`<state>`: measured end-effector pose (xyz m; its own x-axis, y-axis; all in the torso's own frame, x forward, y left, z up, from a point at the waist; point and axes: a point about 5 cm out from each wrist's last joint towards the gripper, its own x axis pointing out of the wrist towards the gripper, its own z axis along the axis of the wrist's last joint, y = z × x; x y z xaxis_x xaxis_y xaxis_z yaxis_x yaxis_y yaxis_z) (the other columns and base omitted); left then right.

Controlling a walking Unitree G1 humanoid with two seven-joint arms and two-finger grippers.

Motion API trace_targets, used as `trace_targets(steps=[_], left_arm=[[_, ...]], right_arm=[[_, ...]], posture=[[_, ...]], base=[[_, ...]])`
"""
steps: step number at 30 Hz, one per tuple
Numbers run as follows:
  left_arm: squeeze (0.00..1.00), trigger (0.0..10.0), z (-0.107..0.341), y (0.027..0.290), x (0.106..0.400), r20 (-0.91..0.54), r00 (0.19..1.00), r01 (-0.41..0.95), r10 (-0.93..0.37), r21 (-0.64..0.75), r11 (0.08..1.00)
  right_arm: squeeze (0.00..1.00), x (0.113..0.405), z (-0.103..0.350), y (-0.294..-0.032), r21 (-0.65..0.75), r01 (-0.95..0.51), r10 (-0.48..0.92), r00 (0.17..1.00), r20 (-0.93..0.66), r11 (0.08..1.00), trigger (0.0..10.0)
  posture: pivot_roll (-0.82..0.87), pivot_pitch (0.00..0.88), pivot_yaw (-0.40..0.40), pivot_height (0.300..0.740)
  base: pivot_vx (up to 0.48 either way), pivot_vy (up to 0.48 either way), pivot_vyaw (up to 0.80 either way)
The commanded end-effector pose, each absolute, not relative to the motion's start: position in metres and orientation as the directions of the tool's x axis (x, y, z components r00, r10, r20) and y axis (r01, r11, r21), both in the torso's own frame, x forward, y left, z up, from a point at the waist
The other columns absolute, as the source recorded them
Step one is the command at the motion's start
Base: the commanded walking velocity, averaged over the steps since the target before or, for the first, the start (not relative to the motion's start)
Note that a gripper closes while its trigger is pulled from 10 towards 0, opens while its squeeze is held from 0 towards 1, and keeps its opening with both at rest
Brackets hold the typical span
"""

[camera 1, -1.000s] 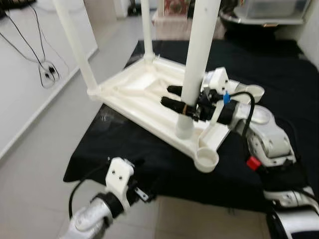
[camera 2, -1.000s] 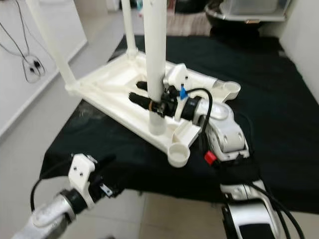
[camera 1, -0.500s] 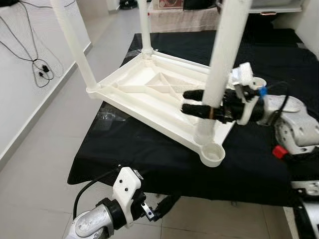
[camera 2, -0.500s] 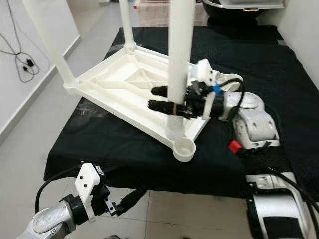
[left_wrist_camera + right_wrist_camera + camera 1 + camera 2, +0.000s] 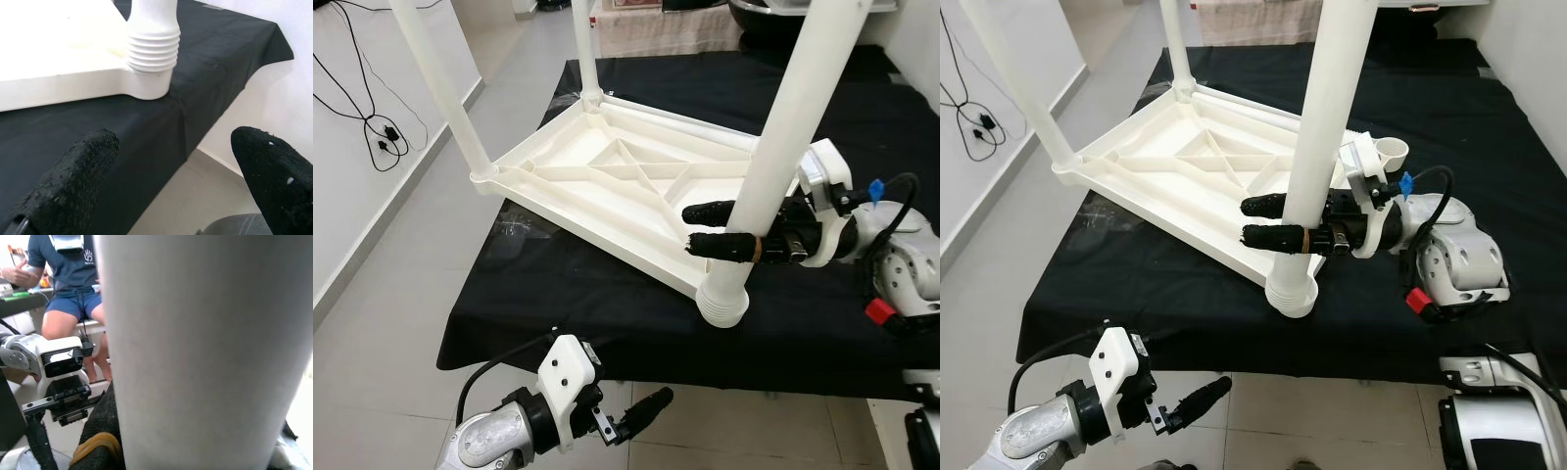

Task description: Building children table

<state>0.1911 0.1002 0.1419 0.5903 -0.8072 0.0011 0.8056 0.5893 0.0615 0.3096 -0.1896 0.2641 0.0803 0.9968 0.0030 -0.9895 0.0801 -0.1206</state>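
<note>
So your white plastic kids' table top (image 5: 607, 186) is lying upside down on the black cloth (image 5: 607, 304) covering the work surface, ribbed underside facing up, long axis running from the far left corner toward the near right corner where your right arm is. Its near edge sits close to the cloth's front edge. Three legs are standing in corner sockets and pointing up out of frame: the far leg (image 5: 579, 44), the left leg (image 5: 440, 88), and the near leg (image 5: 783, 147), which leans a bit to the right as it rises. That near leg ends in a ribbed, threaded collar (image 5: 152, 46) sitting in the corner socket. The remaining socket (image 5: 1389, 152) at the right is an open cup.

Everything's plain matte white, molded with diagonal stiffening ribs. No brand or lettering I can read on it.

Your right gripper (image 5: 1278, 221) has its two black fingers clamped on either side of the near leg, just above the collar. Your left gripper (image 5: 641, 409) hangs low in front of the cloth's edge over the tiled floor (image 5: 391, 294), fingers spread apart, gripping nothing.

In the right wrist view a seated person (image 5: 73, 289) in a dark shirt and shorts is visible behind the leg.
</note>
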Motion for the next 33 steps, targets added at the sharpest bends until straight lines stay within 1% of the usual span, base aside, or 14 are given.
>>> trace_targets(steps=[1, 6, 17, 18, 26, 31, 33], left_arm=[[0.0, 10.0, 0.14, 0.104, 0.19, -0.009, 0.596, 0.801, -0.803, 0.076, 0.594], [0.0, 10.0, 0.141, 0.105, 0.19, -0.003, 0.593, 0.802, -0.805, 0.081, 0.591], [0.0, 10.0, 0.141, 0.103, 0.188, 0.007, 0.579, 0.811, -0.815, 0.092, 0.577], [0.0, 10.0, 0.14, 0.103, 0.187, 0.008, 0.579, 0.812, -0.815, 0.089, 0.577], [0.0, 10.0, 0.14, 0.103, 0.187, 0.008, 0.574, 0.815, -0.819, 0.091, 0.572], [0.0, 10.0, 0.14, 0.103, 0.188, 0.009, 0.574, 0.814, -0.819, 0.096, 0.572], [0.0, 10.0, 0.14, 0.103, 0.188, 0.011, 0.576, 0.813, -0.817, 0.098, 0.574]], right_arm=[[0.0, 0.31, 0.268, -0.189, -0.139, -0.989, 0.998, 0.052, 0.024, 0.054, 10.0], [0.0, 0.313, 0.268, -0.19, -0.163, -0.983, 0.996, 0.085, 0.027, 0.088, 10.0], [0.0, 0.31, 0.266, -0.197, -0.144, -0.987, 0.997, 0.071, -0.005, 0.07, 10.0], [0.0, 0.309, 0.264, -0.2, -0.142, -0.987, 0.997, 0.075, -0.02, 0.071, 10.0], [0.0, 0.31, 0.265, -0.206, -0.158, -0.983, 0.994, 0.099, -0.044, 0.091, 10.0], [0.0, 0.311, 0.266, -0.206, -0.172, -0.98, 0.993, 0.11, -0.051, 0.1, 10.0], [0.0, 0.312, 0.262, -0.202, -0.181, -0.978, 0.99, 0.119, -0.069, 0.105, 10.0]], posture=[[0.0, 0.234, 0.073, 0.74], [0.0, 0.237, 0.077, 0.74], [0.0, 0.24, 0.073, 0.74], [-0.01, 0.224, 0.075, 0.74], [0.0, 0.226, 0.076, 0.74], [0.0, 0.226, 0.073, 0.74], [-0.01, 0.226, 0.072, 0.74]], base=[[0.0, 0.0, 0.0], [0.0, 0.0, 0.0], [0.0, 0.0, 0.0], [0.0, 0.0, 0.0], [0.0, 0.0, 0.0], [0.0, 0.0, 0.0], [0.0, 0.0, 0.0]])
